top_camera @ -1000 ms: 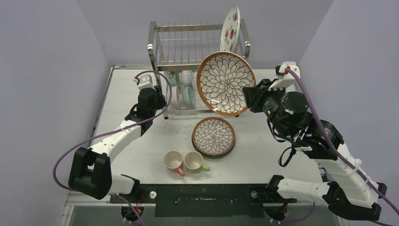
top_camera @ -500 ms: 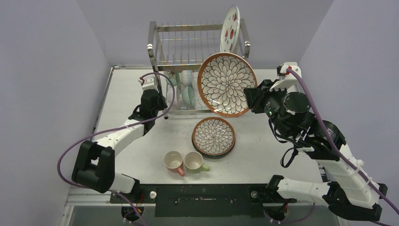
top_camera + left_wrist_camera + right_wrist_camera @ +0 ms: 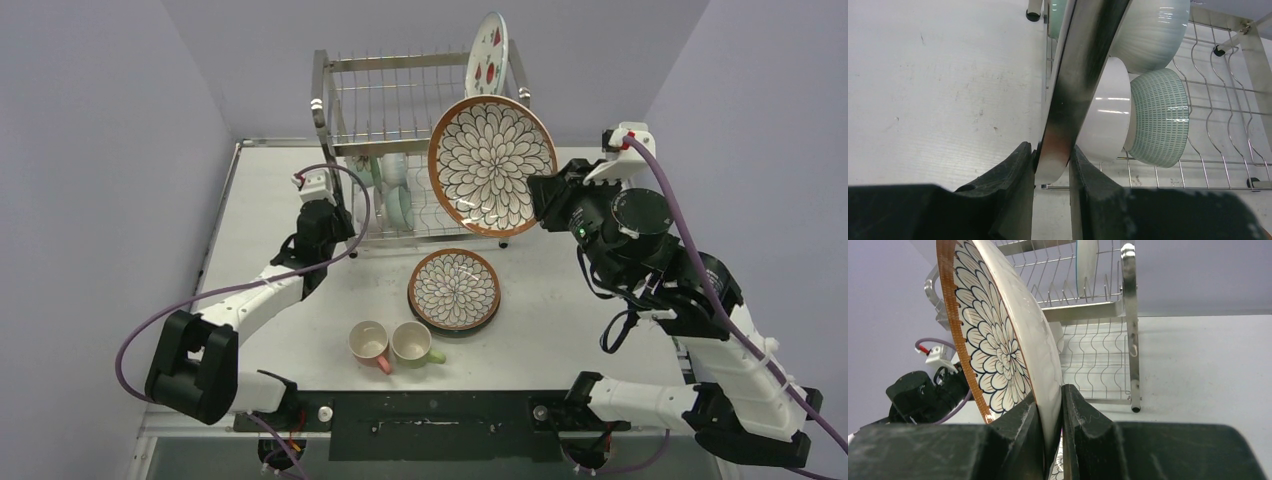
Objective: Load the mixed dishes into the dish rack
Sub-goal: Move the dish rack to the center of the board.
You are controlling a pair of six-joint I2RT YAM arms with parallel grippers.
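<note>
Petal-pattern plate [image 3: 492, 165], on edge, is pinched in the right hand [image 3: 1050, 405]; the left hand [image 3: 1050, 155] seemingly clamps the dish rack [image 3: 1083, 60] post.

Table [image 3: 560, 330]: white top, and I saw light scuffs on it.
Walls [image 3: 100, 120]: plain pale lilac, I noted, on three sides.
Front rail [image 3: 430, 412]: black, along the near edge.

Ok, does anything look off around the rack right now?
The left gripper is clamped on a steel post of the rack, not a dish, probably bracing it. The right gripper holds the big plate cleanly.
</note>
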